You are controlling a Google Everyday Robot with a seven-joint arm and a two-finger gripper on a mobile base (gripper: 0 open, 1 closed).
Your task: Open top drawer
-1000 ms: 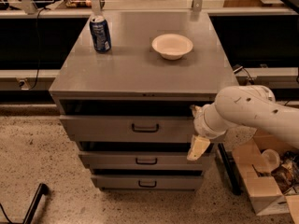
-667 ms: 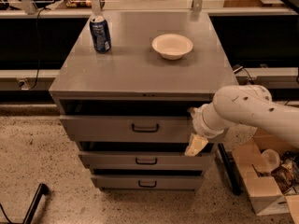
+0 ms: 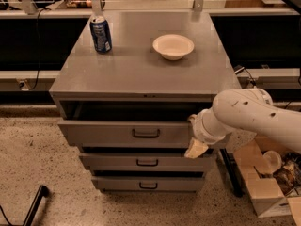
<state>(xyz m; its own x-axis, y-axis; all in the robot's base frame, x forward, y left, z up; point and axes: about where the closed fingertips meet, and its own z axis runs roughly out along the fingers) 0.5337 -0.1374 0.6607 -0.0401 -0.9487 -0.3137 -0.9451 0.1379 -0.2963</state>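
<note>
The top drawer (image 3: 103,133) sits right under the top of the grey bench (image 3: 141,74). It is pulled out a little, and a dark gap shows above its front. Its small dark handle (image 3: 146,133) is in the middle of the front. The middle drawer (image 3: 113,162) and the bottom drawer (image 3: 117,183) sit lower in the bench, one under the other.

The gripper (image 3: 195,142) is at the front of the bench, right up against the right end of the top drawer's front. A pale part of it hangs down past the drawer's lower edge. I cannot tell if the jaws are wide or narrow. The white arm (image 3: 254,112) comes in from the right side of the bench.

On the bench top, a blue can (image 3: 100,34) stands upright near the back left corner. A white bowl (image 3: 173,46) sits near the back, a bit right of the middle. A cardboard box (image 3: 263,192) is on the floor to the right of the bench.
</note>
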